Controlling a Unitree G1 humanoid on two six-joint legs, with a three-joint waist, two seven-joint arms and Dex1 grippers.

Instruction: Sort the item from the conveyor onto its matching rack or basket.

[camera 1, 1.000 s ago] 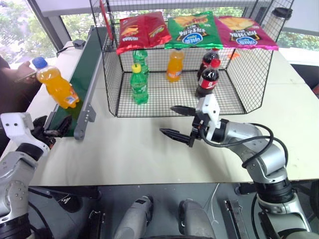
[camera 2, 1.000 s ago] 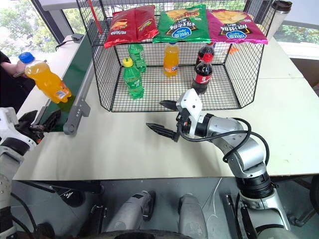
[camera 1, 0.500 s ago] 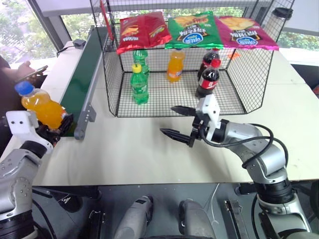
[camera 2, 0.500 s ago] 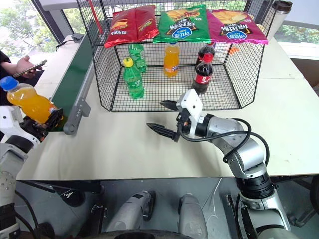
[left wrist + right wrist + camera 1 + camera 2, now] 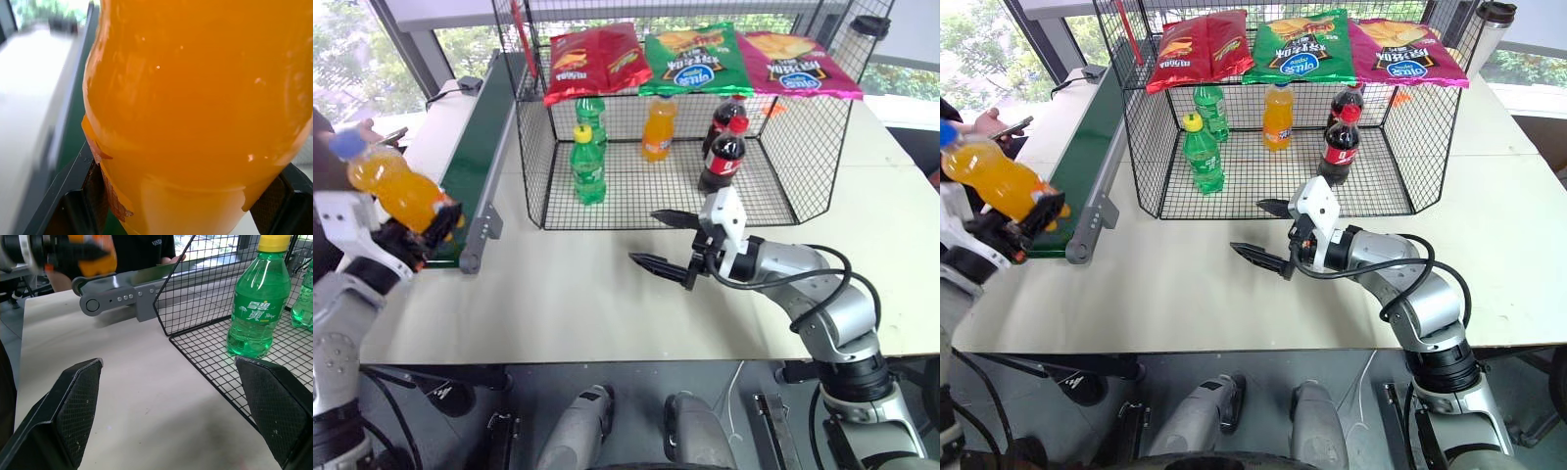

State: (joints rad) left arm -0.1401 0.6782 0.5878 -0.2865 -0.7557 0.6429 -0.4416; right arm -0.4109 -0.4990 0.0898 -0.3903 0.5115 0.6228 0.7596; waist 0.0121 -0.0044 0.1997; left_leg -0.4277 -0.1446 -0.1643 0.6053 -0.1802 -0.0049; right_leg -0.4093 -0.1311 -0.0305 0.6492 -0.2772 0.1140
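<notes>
Pale bench (image 5: 607, 294) under you carries the conveyor (image 5: 475, 157) at nine o'clock and the wire cage (image 5: 675, 166) at twelve. Your left claw (image 5: 431, 227) is clamped on the base of the orange soda bottle (image 5: 396, 186), lifted by the belt's near end, long axis tilted, cap up and outward. From there the cage lies toward two o'clock. Your right claw (image 5: 668, 240) hangs spread wide and empty, just before the cage front.

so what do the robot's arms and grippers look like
Both arms are silver-grey metal with rounded joint housings. The right arm has black cables looping along it and a white block at the wrist. Each gripper, right gripper and left gripper, has two black tapered fingers with cross-hatched pads. The left wrist also carries a white housing.
</notes>
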